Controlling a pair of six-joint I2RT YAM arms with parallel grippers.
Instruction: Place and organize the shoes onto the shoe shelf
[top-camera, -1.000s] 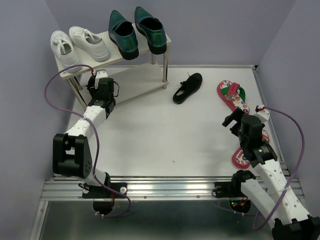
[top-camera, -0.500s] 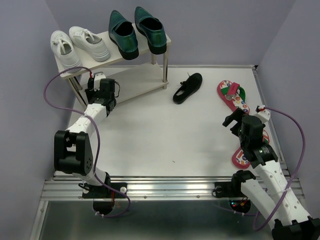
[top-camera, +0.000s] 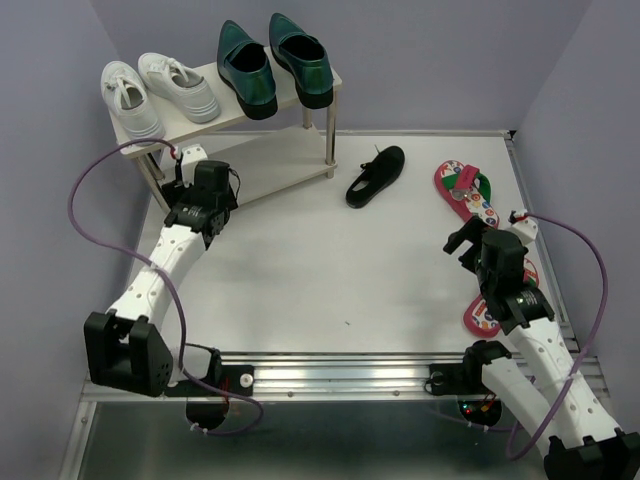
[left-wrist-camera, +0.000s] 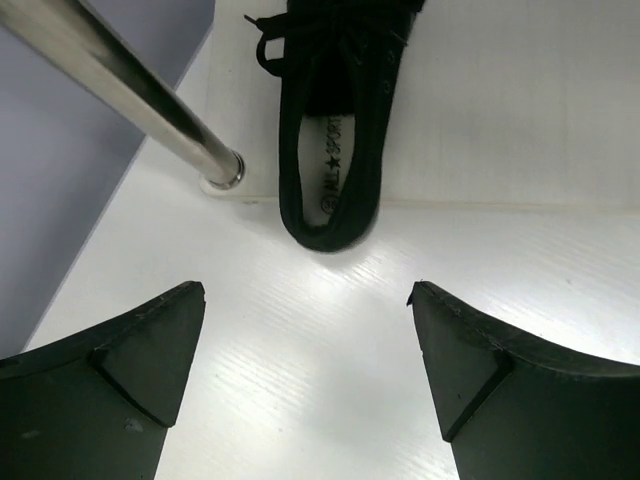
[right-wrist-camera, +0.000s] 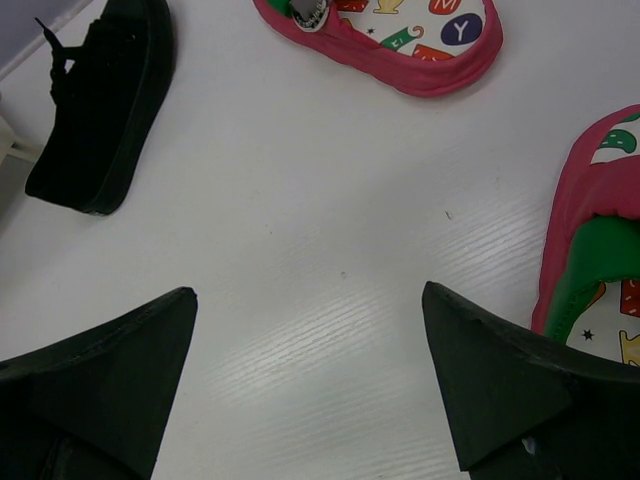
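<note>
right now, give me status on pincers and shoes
Left pincer open, empty, black shoe ahead on lower shelf, metal leg beside it. Right pincer open, empty. Other black shoe, flip-flops on table.

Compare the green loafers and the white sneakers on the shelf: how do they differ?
The green loafers are glossy and dark, without laces; the white sneakers are matte and laced. The loafers stand at the right end of the top board of the shoe shelf, the sneakers at the left. Both pairs sit on that board.
</note>
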